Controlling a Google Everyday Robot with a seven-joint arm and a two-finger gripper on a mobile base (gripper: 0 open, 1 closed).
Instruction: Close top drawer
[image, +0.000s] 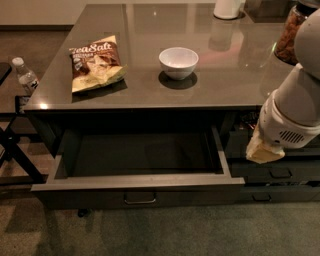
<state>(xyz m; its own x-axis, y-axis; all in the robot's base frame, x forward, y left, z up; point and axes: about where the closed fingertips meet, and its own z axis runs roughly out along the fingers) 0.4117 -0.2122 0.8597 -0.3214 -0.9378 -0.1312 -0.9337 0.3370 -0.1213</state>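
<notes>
Dark grey top drawer (200, 194) wide open, bar handle (140, 200) centred; tool (264, 150) beside it, state indiscernible.

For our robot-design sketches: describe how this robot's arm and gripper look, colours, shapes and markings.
The arm is made of white rounded segments, the lowest a fat cylinder with a small slotted vent. The gripper, at the right edge beside the open drawer, looks pale yellowish-cream and wedge-shaped. No cables or lettering show.
</notes>
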